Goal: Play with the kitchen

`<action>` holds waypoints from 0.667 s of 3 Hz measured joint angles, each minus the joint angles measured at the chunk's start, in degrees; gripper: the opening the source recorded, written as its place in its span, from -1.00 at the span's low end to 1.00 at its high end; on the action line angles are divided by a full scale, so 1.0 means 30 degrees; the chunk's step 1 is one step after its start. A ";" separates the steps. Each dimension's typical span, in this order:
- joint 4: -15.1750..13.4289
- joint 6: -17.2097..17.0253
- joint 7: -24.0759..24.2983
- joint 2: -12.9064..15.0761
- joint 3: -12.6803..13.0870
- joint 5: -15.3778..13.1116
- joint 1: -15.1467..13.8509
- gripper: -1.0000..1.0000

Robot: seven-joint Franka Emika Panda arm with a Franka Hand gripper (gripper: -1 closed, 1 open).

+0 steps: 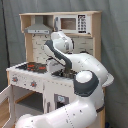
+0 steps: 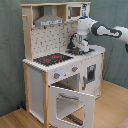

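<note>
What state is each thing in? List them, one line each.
kitchen: upright on the floor.
oven door: hanging open, swung sideways and outward.
hob: bare, nothing on it.
gripper: down at the sink area; fingers not discernible.
</note>
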 joint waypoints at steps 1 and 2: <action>-0.0068 0.0005 0.1052 0.0001 -0.0081 0.0063 0.0253 -1.00; -0.0068 0.0005 0.1086 0.0000 -0.0079 0.0064 0.0270 1.00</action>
